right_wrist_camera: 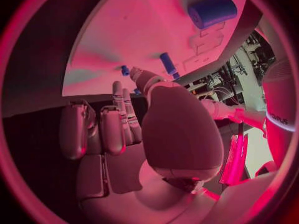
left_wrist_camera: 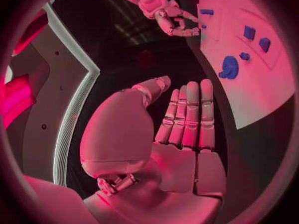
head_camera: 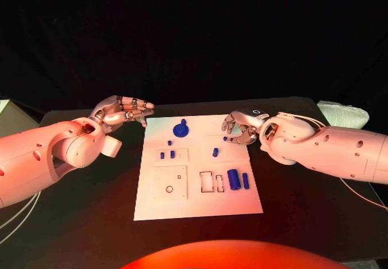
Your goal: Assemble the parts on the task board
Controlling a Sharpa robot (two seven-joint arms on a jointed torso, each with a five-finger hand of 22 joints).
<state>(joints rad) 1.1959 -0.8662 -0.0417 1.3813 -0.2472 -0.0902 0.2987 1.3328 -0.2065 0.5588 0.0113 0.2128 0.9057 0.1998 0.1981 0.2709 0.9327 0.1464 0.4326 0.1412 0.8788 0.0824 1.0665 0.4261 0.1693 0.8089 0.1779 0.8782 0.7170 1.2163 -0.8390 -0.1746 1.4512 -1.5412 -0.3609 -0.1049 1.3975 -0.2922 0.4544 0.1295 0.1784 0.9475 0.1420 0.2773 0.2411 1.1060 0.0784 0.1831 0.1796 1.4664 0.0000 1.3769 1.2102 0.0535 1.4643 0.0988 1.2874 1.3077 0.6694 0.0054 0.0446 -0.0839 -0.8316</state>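
Note:
The white task board [head_camera: 198, 197] lies in the middle of the black table. On it are a round blue part with a knob [head_camera: 181, 130], small blue pegs [head_camera: 169, 154], one blue peg [head_camera: 216, 152], a thick blue cylinder [head_camera: 234, 179] and a thin blue bar [head_camera: 245, 180]. My left hand [head_camera: 123, 110] hovers off the board's far left corner, fingers straight, holding nothing. My right hand [head_camera: 241, 126] hangs over the board's far right edge with nothing in it. In the right wrist view its thumb [right_wrist_camera: 146, 82] points toward a blue peg [right_wrist_camera: 167, 63]. The left wrist view shows my flat left hand [left_wrist_camera: 187, 122] and the round part [left_wrist_camera: 229, 67].
Two empty rectangular slots [head_camera: 212, 181] and a round hole [head_camera: 169, 189] sit in the board's near half. A pale box [head_camera: 12, 112] stands at the table's left edge and a white bundle [head_camera: 343, 115] at the far right. Cables [head_camera: 16, 218] hang at the near left.

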